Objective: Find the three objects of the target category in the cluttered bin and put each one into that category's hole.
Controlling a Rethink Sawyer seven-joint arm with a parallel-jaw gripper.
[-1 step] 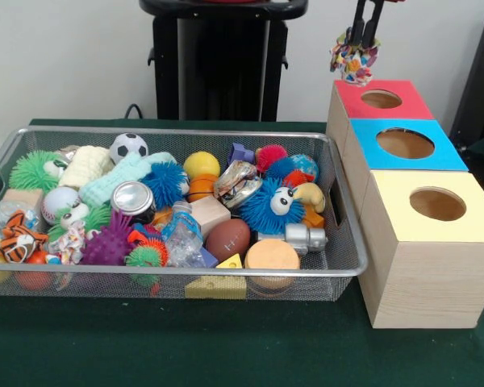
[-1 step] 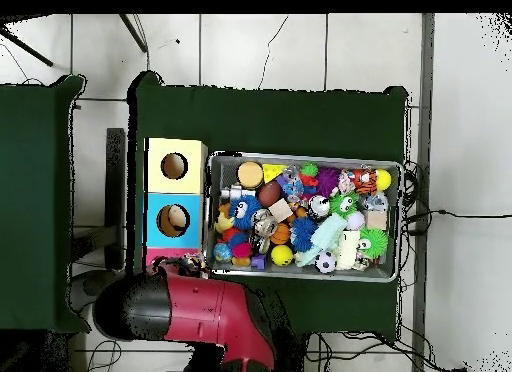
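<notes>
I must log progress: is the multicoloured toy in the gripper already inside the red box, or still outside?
Outside. The gripper holds the multicoloured toy above the red box, near its hole.

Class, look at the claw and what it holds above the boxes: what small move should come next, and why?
Probably move right, over the red box's hole, still shut. The claw is shut on a multicoloured fabric toy, hanging just above the red box, slightly left of its hole. A small nudge towards the hole first may help the drop land inside.
</notes>
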